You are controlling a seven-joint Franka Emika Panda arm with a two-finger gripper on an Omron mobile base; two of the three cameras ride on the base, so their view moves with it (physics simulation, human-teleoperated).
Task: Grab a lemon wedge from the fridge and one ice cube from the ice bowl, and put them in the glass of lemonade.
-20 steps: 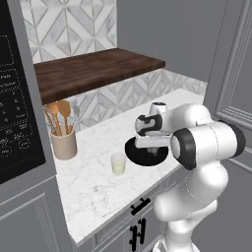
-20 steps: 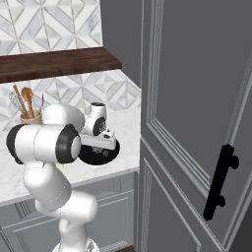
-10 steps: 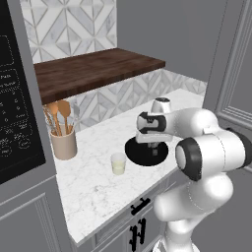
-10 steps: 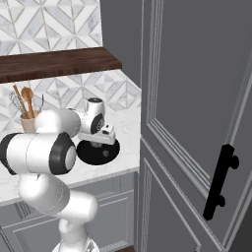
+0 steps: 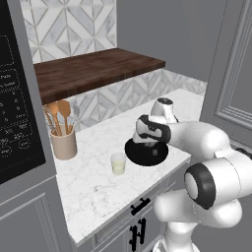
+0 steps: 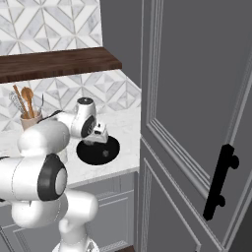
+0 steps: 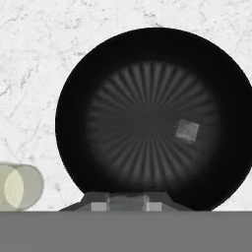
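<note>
On the white marble counter (image 5: 98, 182) under a dark wooden shelf (image 5: 93, 69), the ice bowl (image 7: 98, 88) holds one cube (image 7: 187, 131) – gripper (image 5: 146, 142) above it, jaws unreadable – the glass of lemonade (image 5: 118, 163) just beside, tan utensil cup (image 5: 64, 143) farther back.

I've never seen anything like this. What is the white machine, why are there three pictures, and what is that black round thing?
The white machine is a robot arm in a computer-drawn kitchen. Two pictures come from cameras behind it, left and right. The third comes from a camera on its hand, looking straight down. Its gripper hangs over the ice bowl, a shallow black dish on the marble counter with one ice cube in it. Beside the bowl stands the glass of lemonade; farther back is a tan cup of wooden spoons. I cannot tell whether the gripper holds anything.
</note>
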